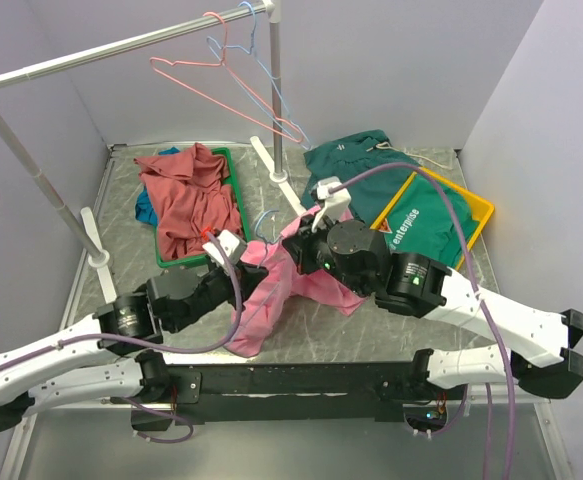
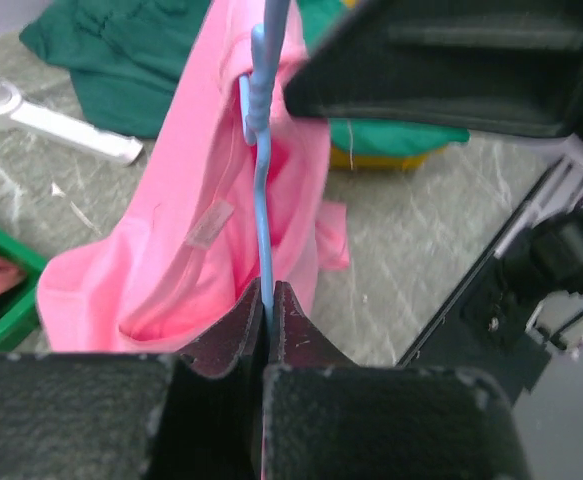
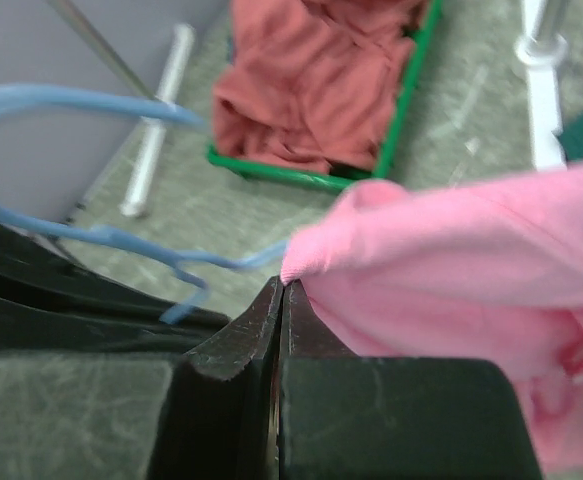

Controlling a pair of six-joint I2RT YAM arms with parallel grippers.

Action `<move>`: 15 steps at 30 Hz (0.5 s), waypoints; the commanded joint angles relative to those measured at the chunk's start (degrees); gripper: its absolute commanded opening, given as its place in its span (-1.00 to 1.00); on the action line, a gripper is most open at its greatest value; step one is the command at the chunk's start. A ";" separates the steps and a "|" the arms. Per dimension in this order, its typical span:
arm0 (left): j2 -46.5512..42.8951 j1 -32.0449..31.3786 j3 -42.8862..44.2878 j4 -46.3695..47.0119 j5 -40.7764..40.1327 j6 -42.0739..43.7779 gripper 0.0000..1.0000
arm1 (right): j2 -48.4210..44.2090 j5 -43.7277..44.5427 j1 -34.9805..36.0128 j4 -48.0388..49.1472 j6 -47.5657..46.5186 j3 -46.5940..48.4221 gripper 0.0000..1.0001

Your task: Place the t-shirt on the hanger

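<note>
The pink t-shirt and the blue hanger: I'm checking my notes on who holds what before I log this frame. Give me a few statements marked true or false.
1. The left gripper is shut on the hanger wire. True.
2. The right gripper hangs open above the t-shirt. False: it is shut on the t-shirt's edge.
3. The brick-red shirt lies in the green tray. True.
4. The pink hanger lies on the table. False: it hangs from the rail.
</note>
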 commanded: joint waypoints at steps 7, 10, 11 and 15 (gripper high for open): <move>-0.32 -0.30 -10.26 28.81 -1.76 -1.84 -0.98 | -8.22 -8.04 -2.73 4.20 -1.77 -13.22 -0.85; 2.85 -0.30 -10.51 32.74 -1.14 -1.31 -0.98 | -9.90 -7.36 -2.64 3.24 -2.56 -17.36 -0.62; 3.11 -0.30 -12.00 34.43 -1.14 -1.31 -0.98 | -11.03 -6.05 -2.64 2.71 -2.82 -17.80 -0.55; 4.33 -0.30 -13.77 39.72 -0.79 -1.05 -0.98 | -15.95 -2.17 -2.64 4.36 -6.59 -19.99 0.02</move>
